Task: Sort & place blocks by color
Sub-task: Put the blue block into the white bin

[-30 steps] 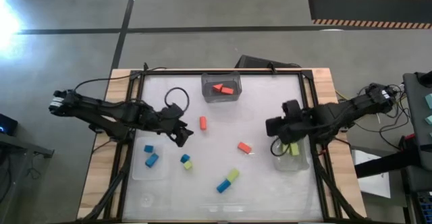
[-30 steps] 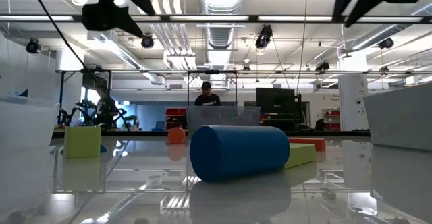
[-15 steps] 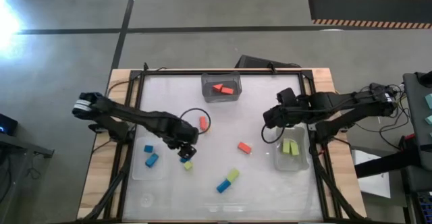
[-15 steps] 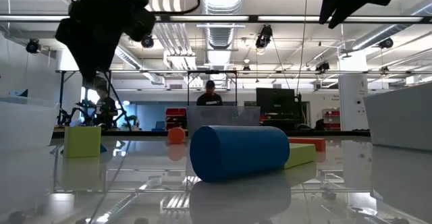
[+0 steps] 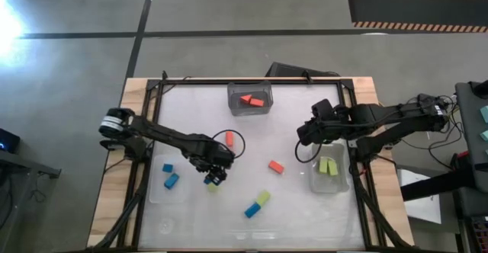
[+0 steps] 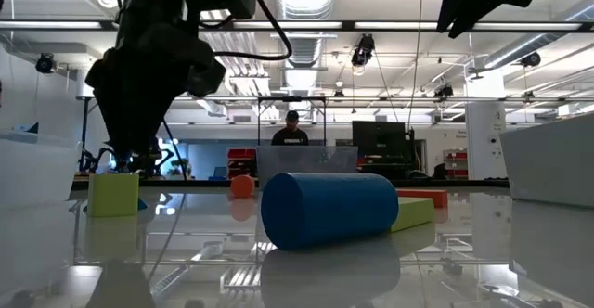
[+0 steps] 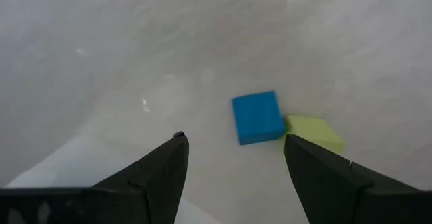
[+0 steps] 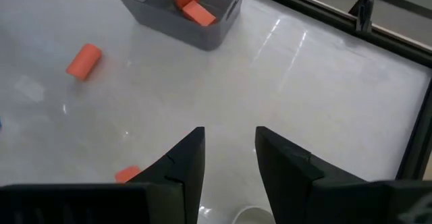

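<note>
My left gripper point(image 5: 216, 175) point(image 7: 234, 138) points down, open, over a small blue block point(image 7: 257, 117) that lies against a yellow-green block point(image 7: 314, 133) on the white table; it touches neither. My right gripper point(image 5: 305, 135) point(image 8: 228, 133) hangs open and empty, high above the table's right half. Loose on the table are an orange-red cylinder point(image 5: 229, 138), an orange-red block point(image 5: 276, 166), and a blue block point(image 5: 251, 209) beside a yellow-green one point(image 5: 263, 198).
A bin point(image 5: 250, 98) at the far middle holds orange-red blocks. A clear bin point(image 5: 158, 188) near the left edge holds two blue blocks. A clear bin point(image 5: 339, 183) at the right holds yellow-green blocks. A black frame point(image 5: 347, 93) runs along the table's edges.
My left gripper has swung toward the table's near right and sunk, tipping from slanted to pointing straight down over the blue and yellow-green pair. My right gripper has drawn away from over the right bin toward the far edge and rolled. No block has moved.
</note>
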